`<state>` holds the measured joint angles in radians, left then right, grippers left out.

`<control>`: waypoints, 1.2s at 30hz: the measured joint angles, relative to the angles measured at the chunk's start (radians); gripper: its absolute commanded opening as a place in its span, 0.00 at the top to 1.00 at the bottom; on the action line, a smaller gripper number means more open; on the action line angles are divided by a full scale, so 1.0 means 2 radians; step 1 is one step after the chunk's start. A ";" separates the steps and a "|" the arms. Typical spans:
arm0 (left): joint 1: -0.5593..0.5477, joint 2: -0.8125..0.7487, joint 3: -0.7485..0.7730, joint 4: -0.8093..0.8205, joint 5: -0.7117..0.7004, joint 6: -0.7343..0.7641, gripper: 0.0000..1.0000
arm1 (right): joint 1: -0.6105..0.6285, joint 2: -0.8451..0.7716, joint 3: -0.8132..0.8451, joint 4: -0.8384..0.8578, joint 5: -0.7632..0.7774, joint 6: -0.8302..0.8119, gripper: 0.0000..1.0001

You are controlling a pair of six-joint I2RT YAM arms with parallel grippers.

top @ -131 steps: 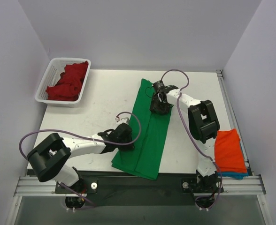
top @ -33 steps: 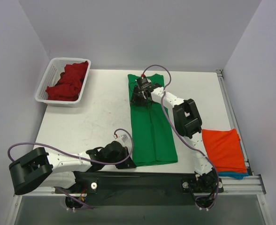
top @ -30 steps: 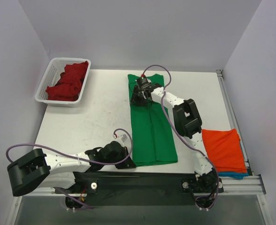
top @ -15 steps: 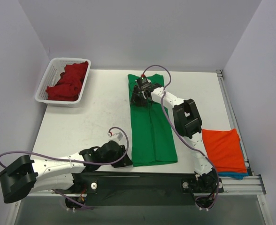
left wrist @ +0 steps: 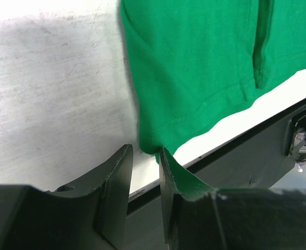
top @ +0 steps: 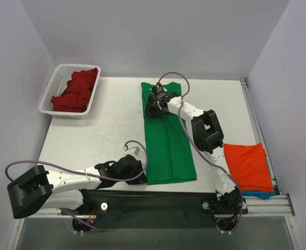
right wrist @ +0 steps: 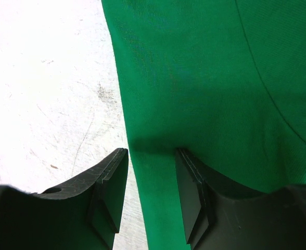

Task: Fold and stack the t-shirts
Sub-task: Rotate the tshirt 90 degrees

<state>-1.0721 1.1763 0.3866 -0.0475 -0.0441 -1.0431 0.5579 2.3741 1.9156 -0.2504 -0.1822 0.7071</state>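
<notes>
Jaws parted, left gripper (left wrist: 145, 149) sits at near-left corner of green t-shirt (left wrist: 194, 62); right gripper (right wrist: 151, 153), likewise parted, straddles its far-left edge.

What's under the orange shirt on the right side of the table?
A thin strip of blue cloth shows under the orange shirt along its near edge. The rest of the blue cloth is covered, so its shape, and whether anything else lies beneath, cannot be seen.
</notes>
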 measured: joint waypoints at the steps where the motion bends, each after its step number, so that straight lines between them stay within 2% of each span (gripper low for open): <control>1: 0.000 0.001 0.000 0.003 0.000 0.000 0.63 | 0.000 0.001 0.001 0.000 -0.001 0.000 0.58; 4: 0.000 0.003 0.000 0.015 -0.001 0.000 0.63 | 0.000 0.002 0.002 0.000 -0.002 0.000 0.58; 6: 0.000 0.003 0.000 0.026 -0.001 0.000 0.69 | 0.000 0.003 0.003 0.000 -0.003 0.000 0.58; 8: 0.000 0.003 0.000 0.032 -0.001 0.000 0.71 | 0.000 0.004 0.004 0.001 -0.004 0.000 0.58; 11: 0.000 0.003 -0.001 0.035 -0.002 0.000 0.78 | 0.000 0.004 0.006 0.000 -0.005 0.001 0.58; 12: 0.000 0.003 -0.001 0.037 -0.002 0.000 0.85 | 0.000 0.005 0.006 0.000 -0.005 0.002 0.58; 16: 0.000 0.003 -0.002 0.038 -0.002 -0.001 0.99 | 0.000 0.006 0.007 0.000 -0.005 0.002 0.58; 36: -0.020 -0.018 -0.030 0.047 0.014 -0.041 1.00 | 0.000 0.015 0.021 0.000 -0.011 0.025 0.59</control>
<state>-1.1126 1.1408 0.3275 0.0456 -0.0166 -1.1252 0.5571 2.4050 1.9572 -0.2501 -0.2047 0.7570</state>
